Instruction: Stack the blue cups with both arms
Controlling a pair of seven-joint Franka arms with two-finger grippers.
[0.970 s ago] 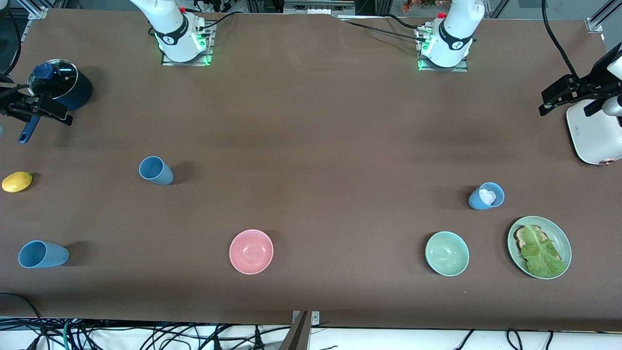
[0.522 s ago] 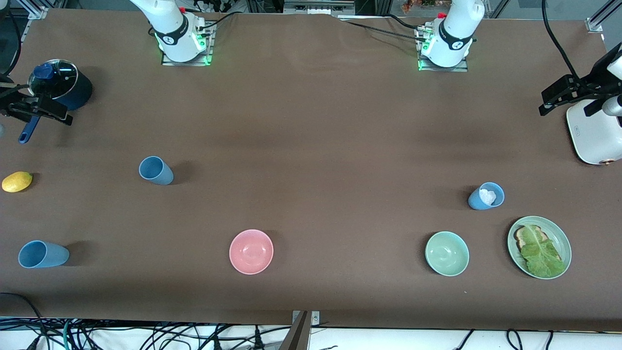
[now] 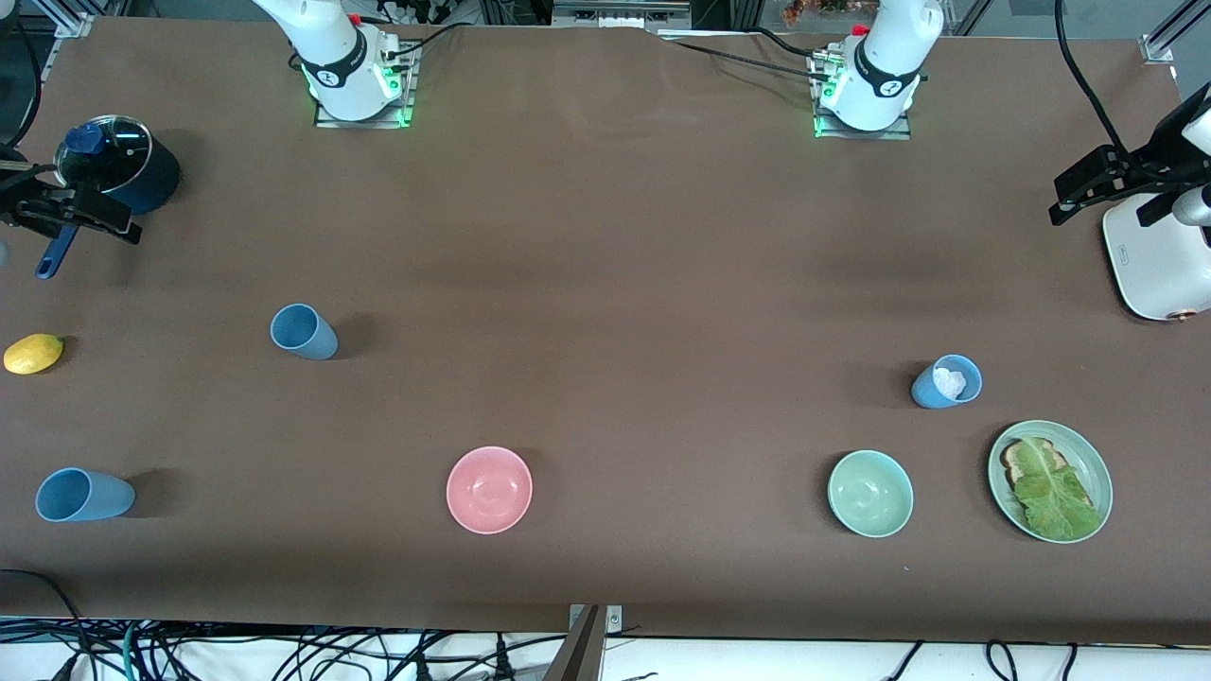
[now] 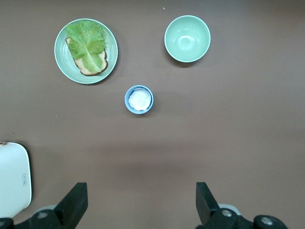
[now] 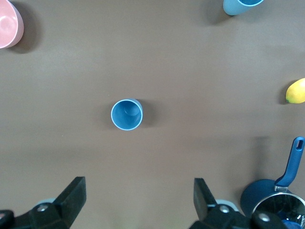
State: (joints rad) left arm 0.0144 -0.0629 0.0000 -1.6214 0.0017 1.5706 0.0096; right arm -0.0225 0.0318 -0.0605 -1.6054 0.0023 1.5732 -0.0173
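You have both the left gripper (image 4: pixel 138 202) and right gripper (image 5: pixel 138 198) wide and empty above three scattered blue cups (image 3: pixel 304 332); the one (image 3: pixel 946 382) near the left arm's table edge holds white stuffing that could block nesting.

No change is detectable across the 3 front-view pictures. The right gripper (image 5: pixel 138 191) and the left gripper (image 4: pixel 140 193) occupy the same positions at the 2 side edges in the upper half of the frame, both with fingers spread wide as before. The 3 blue cups show no displacement: the upright cup (image 3: pixel 303 331) at mid-height, the cup (image 3: pixel 83 495) in the lower part of the frame, and the cup with white contents (image 3: pixel 946 382).
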